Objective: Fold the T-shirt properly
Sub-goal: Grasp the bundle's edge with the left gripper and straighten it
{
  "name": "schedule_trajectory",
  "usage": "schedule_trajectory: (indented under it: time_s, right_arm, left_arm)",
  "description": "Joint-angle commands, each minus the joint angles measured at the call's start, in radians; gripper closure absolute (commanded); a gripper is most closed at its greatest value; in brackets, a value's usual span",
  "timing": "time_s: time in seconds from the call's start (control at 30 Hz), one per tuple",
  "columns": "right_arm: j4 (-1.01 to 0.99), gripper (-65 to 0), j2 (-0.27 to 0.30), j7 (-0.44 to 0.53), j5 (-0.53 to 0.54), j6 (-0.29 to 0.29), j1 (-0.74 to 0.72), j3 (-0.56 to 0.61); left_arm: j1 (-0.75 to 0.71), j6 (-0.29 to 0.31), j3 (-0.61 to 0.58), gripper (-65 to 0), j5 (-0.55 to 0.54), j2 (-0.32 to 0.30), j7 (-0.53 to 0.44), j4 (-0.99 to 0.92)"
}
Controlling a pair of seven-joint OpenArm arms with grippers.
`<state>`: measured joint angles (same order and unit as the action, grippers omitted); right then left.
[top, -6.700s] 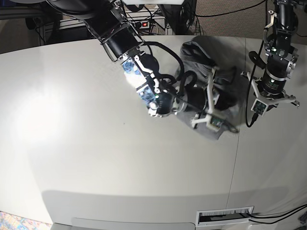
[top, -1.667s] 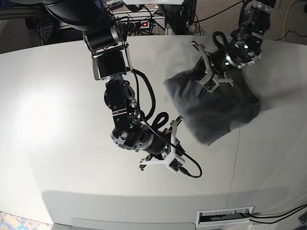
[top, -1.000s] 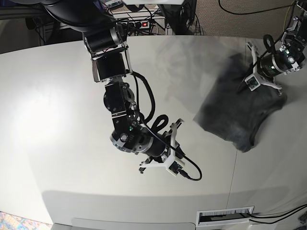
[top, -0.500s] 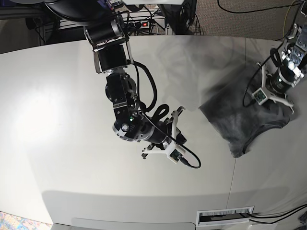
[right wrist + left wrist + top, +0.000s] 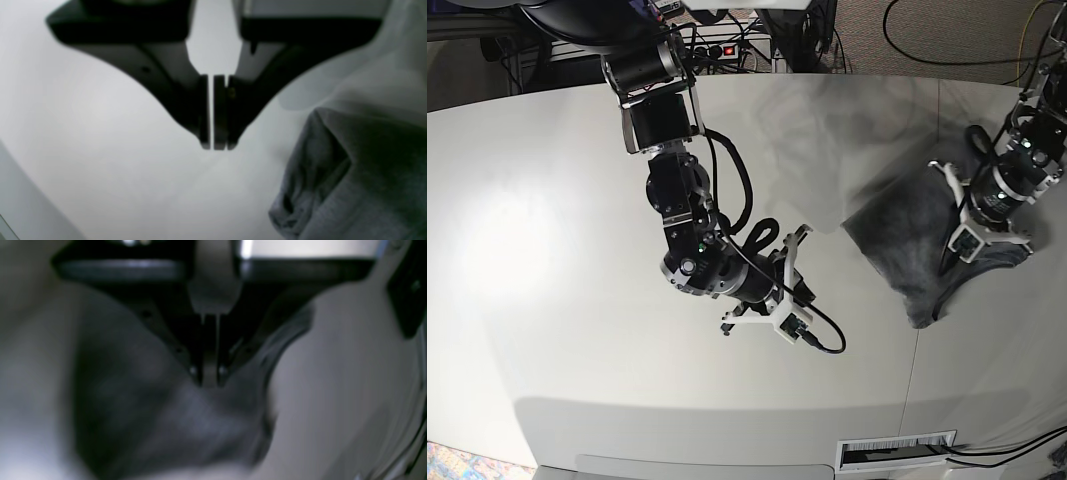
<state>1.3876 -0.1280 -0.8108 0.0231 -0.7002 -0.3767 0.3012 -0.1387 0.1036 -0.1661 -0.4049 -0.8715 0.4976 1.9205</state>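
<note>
The heather-grey T-shirt point(image 5: 905, 245) lies bunched on the right side of the table point(image 5: 577, 250). My left gripper point(image 5: 965, 208) hovers over its right part, shut on nothing. In the left wrist view, which is blurred, the dark T-shirt point(image 5: 160, 426) lies on the table below the closed left gripper point(image 5: 209, 381). My right gripper point(image 5: 789, 272) hovers over bare table to the left of the shirt. The right wrist view shows the right gripper point(image 5: 213, 146) shut on nothing, with a creased fold of the T-shirt point(image 5: 350, 186) to its right.
A seam in the tabletop point(image 5: 920, 320) runs under the shirt's lower tip. A vent slot point(image 5: 895, 452) sits at the front edge. Cables and a power strip point(image 5: 727, 45) lie behind the table's far edge.
The left gripper has moved slightly down. The right arm shifted down and to the left, staying shut.
</note>
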Motion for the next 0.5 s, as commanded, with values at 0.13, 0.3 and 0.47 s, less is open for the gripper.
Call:
schedule_trajectory:
  time_s: [0.13,0.3,0.47]
  right_arm:
    - [0.018,-1.8,-0.008,0.013,0.010,0.002,-0.028,-0.002]
    - [0.019,-1.8,-0.008,-0.021,0.010,0.002,-0.028,-0.002]
    - [0.021,-1.8,-0.008,-0.036,0.009,0.002,-0.031,-0.002]
  left_arm:
    - [0.012,0.001,0.012,0.0,-0.001,0.117,-0.060,0.038]
    - [0.013,0.001,0.012,0.0,0.095,0.249,-0.126,-0.012]
    - [0.047,0.007,0.012,0.0,0.132,0.355,-0.169,-0.166]
